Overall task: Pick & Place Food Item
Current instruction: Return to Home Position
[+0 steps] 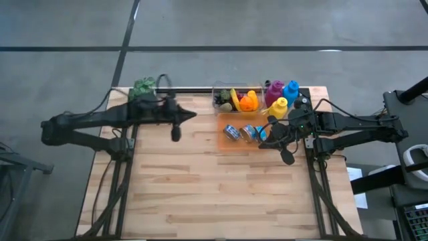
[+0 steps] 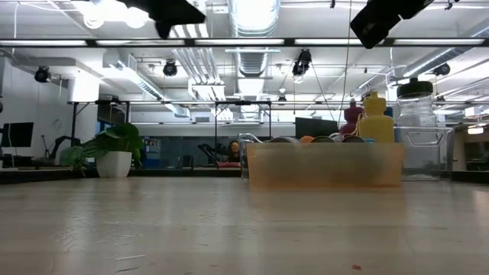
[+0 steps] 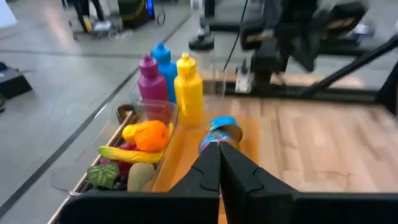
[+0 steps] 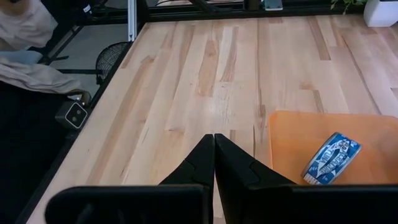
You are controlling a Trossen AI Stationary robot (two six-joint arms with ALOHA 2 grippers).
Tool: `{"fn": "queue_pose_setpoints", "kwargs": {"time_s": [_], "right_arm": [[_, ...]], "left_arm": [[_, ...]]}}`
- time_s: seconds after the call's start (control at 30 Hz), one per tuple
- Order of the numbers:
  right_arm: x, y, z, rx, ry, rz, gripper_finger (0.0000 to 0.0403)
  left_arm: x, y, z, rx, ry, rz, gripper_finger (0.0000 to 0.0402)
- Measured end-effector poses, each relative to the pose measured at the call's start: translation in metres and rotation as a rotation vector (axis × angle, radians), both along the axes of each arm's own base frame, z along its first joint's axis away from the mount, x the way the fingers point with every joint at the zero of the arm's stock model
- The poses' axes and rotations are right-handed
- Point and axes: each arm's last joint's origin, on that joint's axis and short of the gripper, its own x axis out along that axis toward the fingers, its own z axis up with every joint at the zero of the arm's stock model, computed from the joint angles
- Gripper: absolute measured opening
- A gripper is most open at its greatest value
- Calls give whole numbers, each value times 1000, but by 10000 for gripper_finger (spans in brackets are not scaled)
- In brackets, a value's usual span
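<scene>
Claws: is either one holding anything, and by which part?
Nothing is held. The left claw and the right claw are both shut and empty, over the table.

Pale planked wood table (image 1: 221, 194)

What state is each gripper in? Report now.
Left gripper: shut, empty, above the table's left side.
Right gripper: shut, empty, above the table near the orange tray.

free: near and middle table (image 1: 221, 194) — bare planks | blocked: far right edge — tray (image 1: 225, 122), bins (image 1: 216, 94), bottles (image 1: 279, 107)
</scene>
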Motion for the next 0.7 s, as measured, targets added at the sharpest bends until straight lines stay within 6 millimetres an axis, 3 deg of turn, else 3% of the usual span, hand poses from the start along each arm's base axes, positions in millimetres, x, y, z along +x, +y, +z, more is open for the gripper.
{"fn": "queue_pose_setpoints", "kwargs": {"time_s": [0.27, 0.7], "right_arm": [[0, 0, 0, 0, 0, 0, 8], [0, 0, 0, 0, 0, 0, 8]], "left_arm": [[-57, -13, -19, -38, -141, 12, 1], [-110, -25, -51, -21, -263, -26, 1]]}}
